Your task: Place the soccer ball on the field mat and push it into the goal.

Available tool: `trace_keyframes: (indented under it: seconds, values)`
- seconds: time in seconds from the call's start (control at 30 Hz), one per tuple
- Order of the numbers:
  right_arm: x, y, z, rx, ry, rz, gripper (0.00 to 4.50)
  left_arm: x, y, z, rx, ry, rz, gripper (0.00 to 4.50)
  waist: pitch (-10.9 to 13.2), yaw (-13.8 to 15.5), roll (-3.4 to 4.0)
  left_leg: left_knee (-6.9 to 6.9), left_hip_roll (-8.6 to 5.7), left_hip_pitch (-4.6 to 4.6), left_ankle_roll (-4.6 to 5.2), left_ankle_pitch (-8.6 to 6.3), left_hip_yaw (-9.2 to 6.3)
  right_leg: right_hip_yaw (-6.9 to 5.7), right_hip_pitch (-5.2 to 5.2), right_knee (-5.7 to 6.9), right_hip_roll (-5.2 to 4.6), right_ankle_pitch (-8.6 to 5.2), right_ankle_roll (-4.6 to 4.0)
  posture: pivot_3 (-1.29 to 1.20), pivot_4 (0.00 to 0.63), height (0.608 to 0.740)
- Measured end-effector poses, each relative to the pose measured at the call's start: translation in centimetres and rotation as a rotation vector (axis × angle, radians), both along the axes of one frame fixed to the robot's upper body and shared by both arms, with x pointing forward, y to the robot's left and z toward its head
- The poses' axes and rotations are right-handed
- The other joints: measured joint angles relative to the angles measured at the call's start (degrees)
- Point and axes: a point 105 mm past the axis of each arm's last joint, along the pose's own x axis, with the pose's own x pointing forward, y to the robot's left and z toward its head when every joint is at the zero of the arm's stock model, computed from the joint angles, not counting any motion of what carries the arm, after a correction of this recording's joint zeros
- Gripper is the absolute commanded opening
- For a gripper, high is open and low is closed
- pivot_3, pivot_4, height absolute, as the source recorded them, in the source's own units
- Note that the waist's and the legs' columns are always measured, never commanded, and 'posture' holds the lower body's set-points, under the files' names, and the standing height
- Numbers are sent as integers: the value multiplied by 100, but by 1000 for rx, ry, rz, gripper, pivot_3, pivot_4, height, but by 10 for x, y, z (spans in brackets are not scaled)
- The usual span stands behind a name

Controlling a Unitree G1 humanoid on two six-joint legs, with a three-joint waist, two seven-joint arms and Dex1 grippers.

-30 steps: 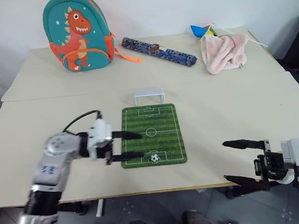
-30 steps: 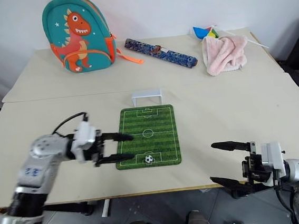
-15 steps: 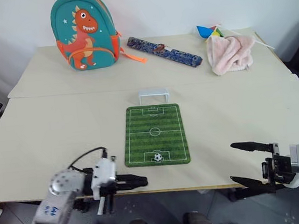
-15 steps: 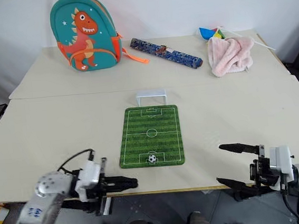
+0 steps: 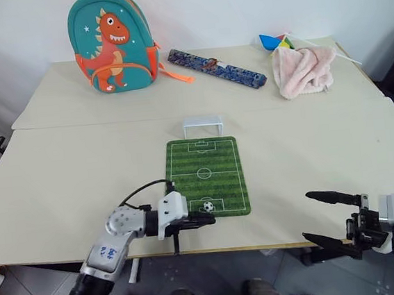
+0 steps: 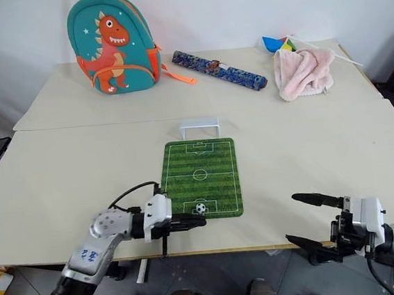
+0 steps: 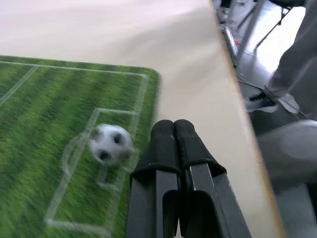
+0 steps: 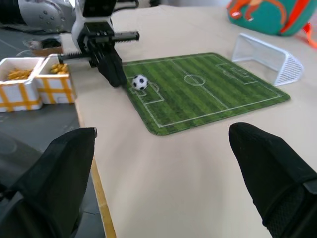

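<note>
The field mat (image 5: 205, 176) is showing light and dark green stripes with white lines, and the soccer ball (image 5: 207, 206) is showing white with black patches. The goal (image 5: 202, 126) is looking white-grey on the beige desk (image 5: 60, 174). The backpack (image 5: 111, 40) is wearing teal with an orange dinosaur, and the towel (image 5: 304, 69) is looking pink.

On the worktop (image 5: 60, 174) lie one ball (image 5: 207, 206), one mat (image 5: 207, 176) and one goal (image 5: 202, 126). At the far side are one backpack (image 5: 111, 40), one long patterned pouch (image 5: 214, 67), one pink towel (image 5: 305, 69) and one small coloured kite-like thing (image 5: 272, 41). Two end effectors are in view, the left (image 5: 208, 219) and the right (image 5: 314, 216), and two white-and-yellow boxes (image 8: 30, 87) stand below the worktop edge.
</note>
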Motion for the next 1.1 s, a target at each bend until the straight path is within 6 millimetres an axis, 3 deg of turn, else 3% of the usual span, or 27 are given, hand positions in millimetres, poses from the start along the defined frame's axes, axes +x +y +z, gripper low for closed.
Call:
trace_keyframes:
  seconds: [0.17,0.4,0.5,0.6,0.67,0.8,1.1]
  values:
    - [7,-1,1,29,-27,-97,4500,25,-11,6,-38,-24,90,30,0,-14,-1,1,2,1,-3,2,0,0,-2,3,3,0,1,0,150,740]
    - [22,-10,0,59,-87,-334,4500,65,-12,40,-128,-199,244,30,0,-7,-1,-2,-2,-2,-4,4,1,1,-9,4,1,1,1,0,150,740]
    - [24,-10,1,71,-96,-378,4500,64,-9,52,-173,-240,227,30,0,-17,0,-6,-1,-3,-4,4,2,1,-12,3,1,1,1,0,150,740]
    - [27,-8,6,105,-121,-415,4500,40,-1,55,-215,-194,99,30,0,-56,1,-10,8,-3,-5,4,2,2,-12,4,4,0,1,0,150,740]
    - [32,-4,8,126,-134,-430,4500,24,28,45,-152,-147,70,30,-1,-154,3,-16,12,0,-11,7,3,3,-16,6,7,-3,-5,0,150,740]
    - [36,-6,10,126,-145,-448,4500,19,91,41,-50,-138,210,30,1,-150,7,-12,11,1,-11,9,-2,2,-10,7,4,-4,-7,0,150,740]
    - [46,-12,13,85,-148,-408,4500,7,186,50,26,-174,549,30,1,-152,6,-24,10,1,-6,8,-7,1,-11,1,0,-3,-7,0,150,740]
